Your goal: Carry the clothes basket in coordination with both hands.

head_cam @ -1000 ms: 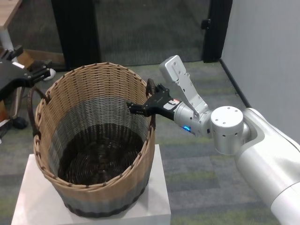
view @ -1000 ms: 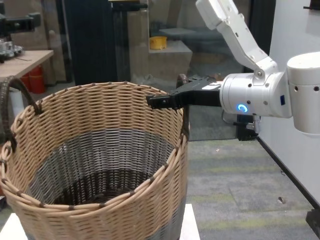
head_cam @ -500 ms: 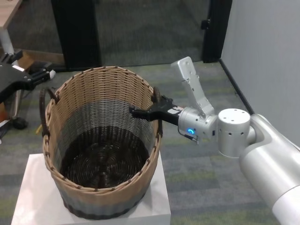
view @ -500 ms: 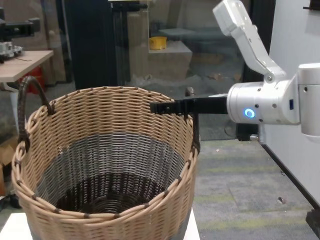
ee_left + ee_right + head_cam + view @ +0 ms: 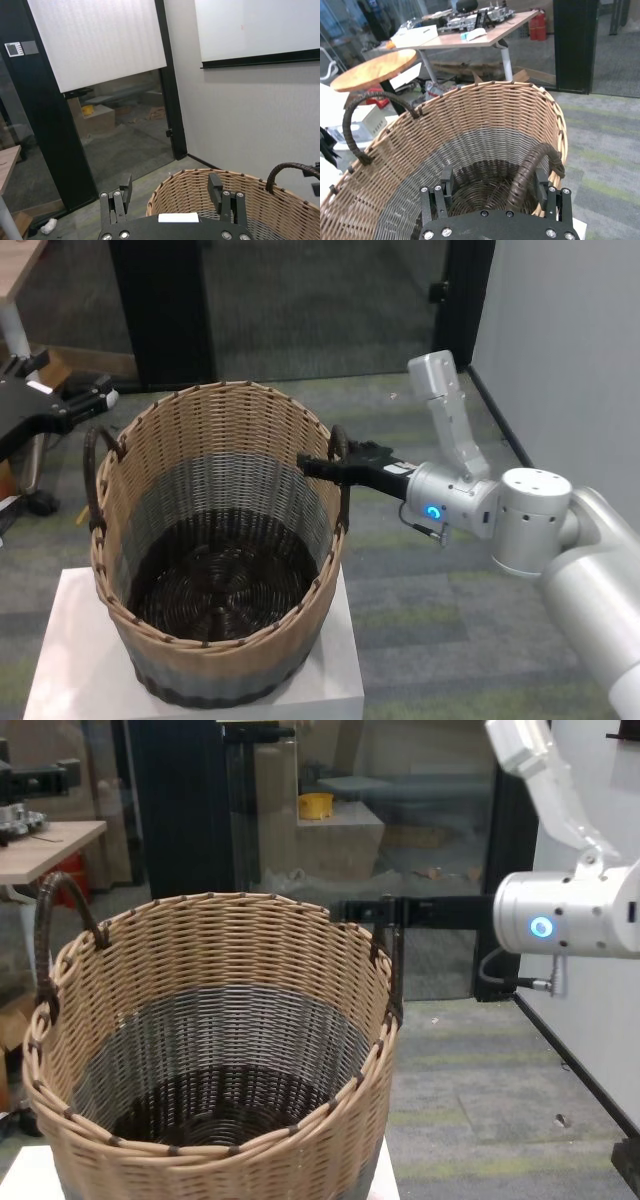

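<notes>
The right pincer (image 5: 318, 464) reaches in from the robot's right at rim height, its black fingers spread and gripping nothing. In the right wrist view the right pincer's two fingers stand on either side of the dark brown wrapped handle (image 5: 532, 167), which arches up between them; whether they touch it cannot be told. In the chest view the fingers lie level, just over the rim, with that same handle standing up between them.

The clothes basket (image 5: 215, 540) stands upright directly ahead of this pincer, on a white counter (image 5: 345, 660), its tan upper wall, grey band and dark bottom all showing inside. Its other handle (image 5: 93, 465) rises on the far side from the right pincer.

The left pincer (image 5: 85, 397) hangs well beyond that handle, out past the basket's left rim and apart from it, fingers released and spread, holding nothing. From its wrist view the basket rim (image 5: 210, 177) lies just ahead of its fingers.
</notes>
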